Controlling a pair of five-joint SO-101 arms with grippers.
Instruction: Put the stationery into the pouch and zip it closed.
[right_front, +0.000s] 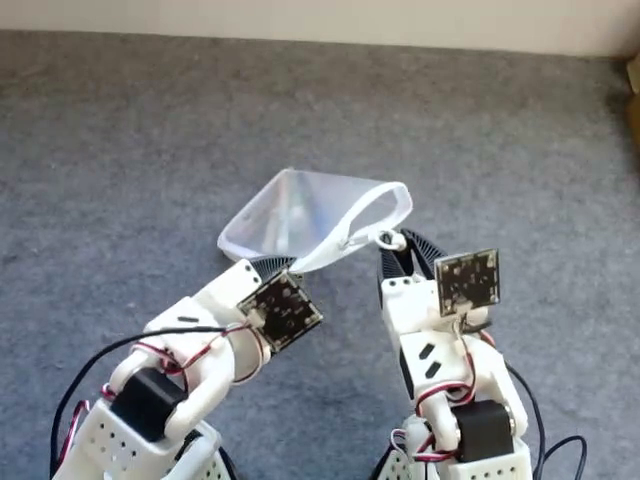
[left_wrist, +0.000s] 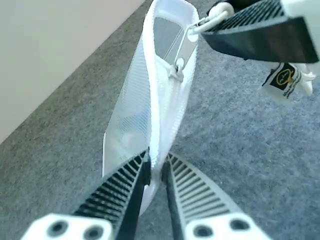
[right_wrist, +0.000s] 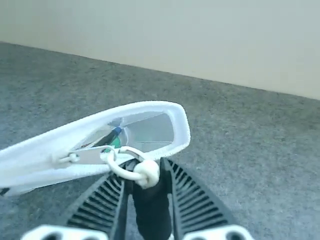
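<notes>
Pouch (right_front: 300, 215), judged soft and light, is pinched at its end by the closed left gripper (left_wrist: 156, 162); its pull (right_wrist: 146, 173) is clamped by the right gripper (right_wrist: 147, 164), a sensible hold.

Bare carpet (right_front: 120, 150) lies beyond and beside the pouch (right_front: 300, 212). The left gripper (left_wrist: 156, 167) and right gripper (right_wrist: 148, 170) block its near side.

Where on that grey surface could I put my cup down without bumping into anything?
The grey mat is bare left of the pouch, right of it, and in the strip between it and the wall. The middle front is crowded: the left hand pinches the pouch's end, the right hand holds its zipper ring, and both arms fill the near edge.
</notes>
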